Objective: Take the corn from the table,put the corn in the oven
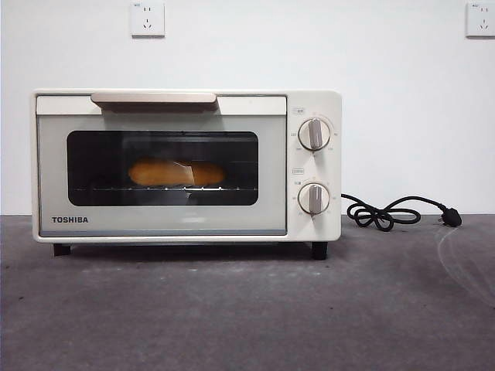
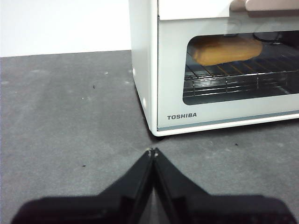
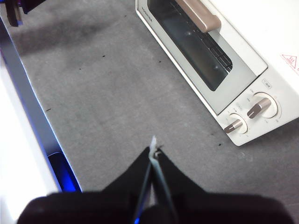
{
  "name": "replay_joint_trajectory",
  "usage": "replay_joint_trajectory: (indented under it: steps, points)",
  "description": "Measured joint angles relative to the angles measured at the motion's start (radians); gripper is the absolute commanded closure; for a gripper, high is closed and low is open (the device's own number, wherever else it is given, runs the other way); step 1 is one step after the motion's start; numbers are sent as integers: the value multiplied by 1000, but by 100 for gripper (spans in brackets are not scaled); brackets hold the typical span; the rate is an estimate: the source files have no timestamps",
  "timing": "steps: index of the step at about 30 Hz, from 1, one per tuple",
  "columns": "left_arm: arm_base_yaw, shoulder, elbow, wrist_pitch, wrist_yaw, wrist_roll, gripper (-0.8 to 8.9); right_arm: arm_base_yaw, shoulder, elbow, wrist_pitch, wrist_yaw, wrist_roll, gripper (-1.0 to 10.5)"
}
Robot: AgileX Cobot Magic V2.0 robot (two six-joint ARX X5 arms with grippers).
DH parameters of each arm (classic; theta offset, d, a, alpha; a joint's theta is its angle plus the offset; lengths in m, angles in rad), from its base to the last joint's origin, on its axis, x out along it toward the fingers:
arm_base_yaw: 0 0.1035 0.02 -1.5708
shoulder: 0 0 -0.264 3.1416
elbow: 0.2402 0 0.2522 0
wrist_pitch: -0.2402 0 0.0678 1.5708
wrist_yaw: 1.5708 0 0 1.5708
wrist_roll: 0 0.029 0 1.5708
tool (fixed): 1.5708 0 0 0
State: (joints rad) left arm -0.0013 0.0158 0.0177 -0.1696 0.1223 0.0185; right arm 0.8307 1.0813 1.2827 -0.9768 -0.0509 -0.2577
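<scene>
The corn [image 1: 176,172] apparently lies on the rack inside the closed TOSHIBA toaster oven [image 1: 313,100], so nothing seems left; both the left gripper [image 2: 153,152] and the right gripper [image 3: 154,151] are empty, jaws together.

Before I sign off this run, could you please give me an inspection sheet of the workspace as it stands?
Surface: the table is dark grey and matte, with a few small specks showing in the wrist views.
Job's things: the corn lies on the wire rack inside the oven; the oven door is closed.
Clutter: nothing seen.
Grippers: the left gripper hangs over bare table in front of the oven's TOSHIBA corner, fingers shut and empty. The right gripper hangs over bare table on the knob side, fingers shut and empty.
Cables: the black power cord lies coiled on the table beside the oven, its plug unplugged.
Surroundings: white wall with two wall sockets.
</scene>
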Motion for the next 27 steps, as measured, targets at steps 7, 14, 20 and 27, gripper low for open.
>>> replay_joint_trajectory:
  steps: [7, 14, 20, 27]
  points:
    - [0, 0, 0, 0, 0, 0, 816, -76, -5, 0, 22, 54, -59, 963]
    - [0, 0, 0, 0, 0, 0, 816, -333, -64, -90, 291, -98, -67, 963]
    - [0, 0, 0, 0, 0, 0, 816, -549, -209, -346, 537, -145, 36, 963]
    - [0, 0, 0, 0, 0, 0, 816, -684, -453, -733, 806, -129, 146, 963]
